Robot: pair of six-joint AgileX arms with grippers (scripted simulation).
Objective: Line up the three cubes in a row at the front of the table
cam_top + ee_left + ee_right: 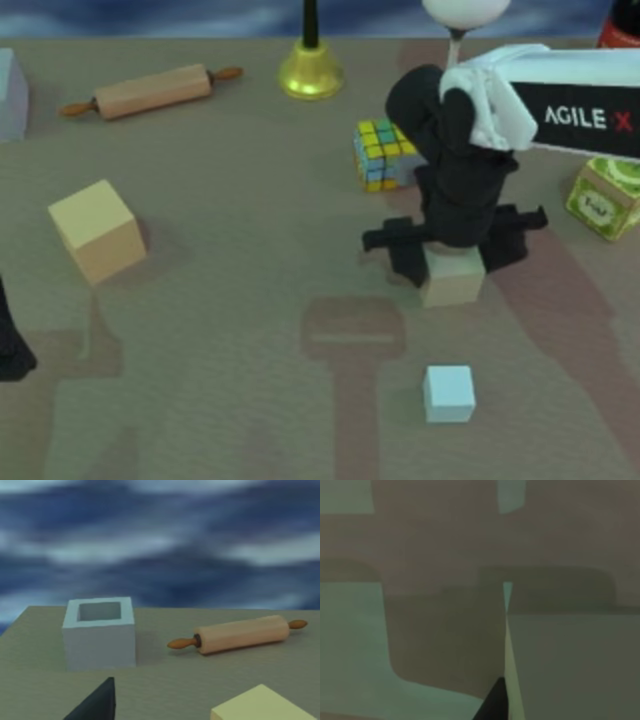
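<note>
Now the right gripper (455, 250), right of centre frame, sits clamped around the beige cube (453, 278); left gripper (12, 352) idles at the left edge, fingers unreadable.

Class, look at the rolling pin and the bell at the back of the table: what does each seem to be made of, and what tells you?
Rolling pin: looks like wood, a pale matte barrel with darker orange-brown handles; no grain shows, so this is a guess. Bell: looks like polished brass or similar metal, its golden dome showing a bright highlight, topped by a dark handle.

Table (250, 300) (tan) bears cubes (449, 393), seemingly.
</note>
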